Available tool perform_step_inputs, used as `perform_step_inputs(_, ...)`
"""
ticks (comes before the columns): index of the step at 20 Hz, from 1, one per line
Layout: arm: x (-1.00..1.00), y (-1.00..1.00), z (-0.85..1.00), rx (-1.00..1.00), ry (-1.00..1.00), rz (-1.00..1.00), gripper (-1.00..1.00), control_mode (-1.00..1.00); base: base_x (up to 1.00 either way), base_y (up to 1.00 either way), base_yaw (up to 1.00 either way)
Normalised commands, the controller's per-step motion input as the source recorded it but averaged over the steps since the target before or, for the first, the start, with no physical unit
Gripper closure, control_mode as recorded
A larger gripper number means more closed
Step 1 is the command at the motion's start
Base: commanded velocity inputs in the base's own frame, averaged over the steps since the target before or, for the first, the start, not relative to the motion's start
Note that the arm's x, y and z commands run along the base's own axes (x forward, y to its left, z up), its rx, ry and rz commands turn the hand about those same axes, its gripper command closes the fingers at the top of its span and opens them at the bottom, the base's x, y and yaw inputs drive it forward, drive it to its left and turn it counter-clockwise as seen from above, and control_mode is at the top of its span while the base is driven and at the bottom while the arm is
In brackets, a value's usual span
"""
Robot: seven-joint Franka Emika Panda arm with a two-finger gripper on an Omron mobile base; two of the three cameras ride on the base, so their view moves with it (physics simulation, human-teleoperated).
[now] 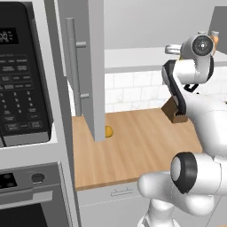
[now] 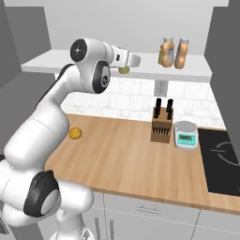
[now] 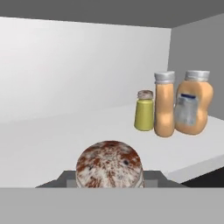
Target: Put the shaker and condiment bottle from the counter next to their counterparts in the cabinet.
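My gripper [image 2: 125, 67] is shut on a yellow-green shaker [image 2: 124, 70], held just above the cabinet's white shelf [image 2: 56, 61]. In the hand view the held shaker's brown-speckled white cap [image 3: 109, 166] sits between the fingers [image 3: 65, 178]. Farther along the shelf [image 3: 65, 140] stand the twin shaker [image 3: 144, 111], the slim orange condiment bottle [image 3: 164, 105] and the fatter curvy orange bottle [image 3: 194, 107], close together in a row. The grey cabinet door [image 1: 95, 66] with its bar handle [image 1: 73, 66] stands open on the left.
On the wooden counter [image 2: 122, 150] are a knife block [image 2: 161, 123], a kitchen scale [image 2: 186, 133] and a small yellow fruit [image 2: 75, 133]. A black microwave [image 1: 22, 75] is left of the door. A black cooktop [image 2: 225, 161] lies at the right.
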Motion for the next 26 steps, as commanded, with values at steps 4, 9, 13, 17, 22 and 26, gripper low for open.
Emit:
perform_step_inputs(4,0.49,-0.2,-0.09,-0.01,0.0,0.0,1.0,-1.0,0.0,0.0,0.0)
perform_step_inputs(9,0.58,-0.21,0.0,-0.01,0.0,-0.02,1.0,-1.0,0.0,0.0,0.0)
perform_step_inputs(13,0.61,-0.25,-0.01,0.0,0.0,-0.03,1.0,-1.0,0.0,0.0,0.0)
perform_step_inputs(17,0.37,-0.14,-0.23,-0.02,0.0,-0.01,1.0,-1.0,0.0,0.0,0.0)
perform_step_inputs(22,0.4,-0.2,-0.21,0.0,0.0,-0.05,1.0,-1.0,0.0,0.0,0.0)
perform_step_inputs(26,0.5,-0.03,-0.27,0.0,0.0,-0.03,1.0,-1.0,0.0,0.0,0.0)
